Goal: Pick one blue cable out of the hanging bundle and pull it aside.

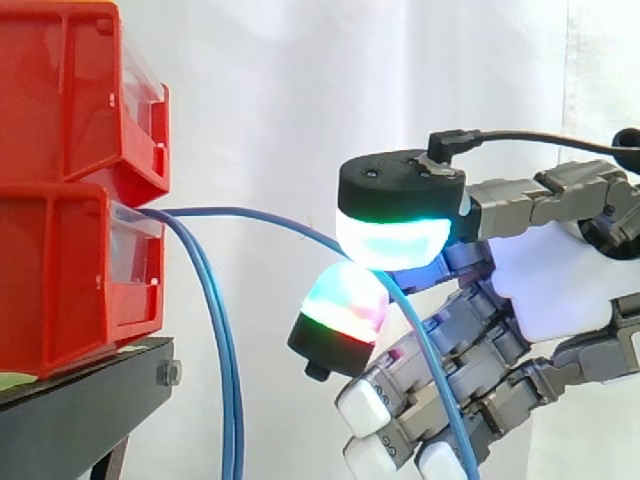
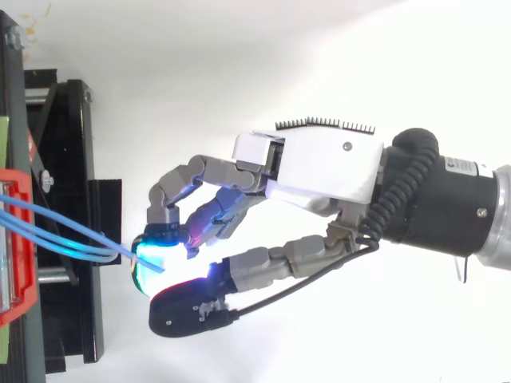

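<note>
1. one blue cable leaves the front of the lower red bin and arcs almost level toward my hand, which sits well out from the bins, away from the black stand.
2. the hand is closed on it: two glowing pads appear to meet around the cable, one above the other. the other fingers are curled underneath and hold nothing that i can see.
3. past the pinch the cable drops steeply along the curled fingers to the bottom edge of the side view.
4. the rest of the bundle, two blue cables as far as i can tell, hangs down just beside the bins, well apart from the hand.
5. i judge that the coming pull runs along the level span, away from the bins. in the top view the blue lines run together near the pads, so i cannot confirm there that just one is caught.
</note>
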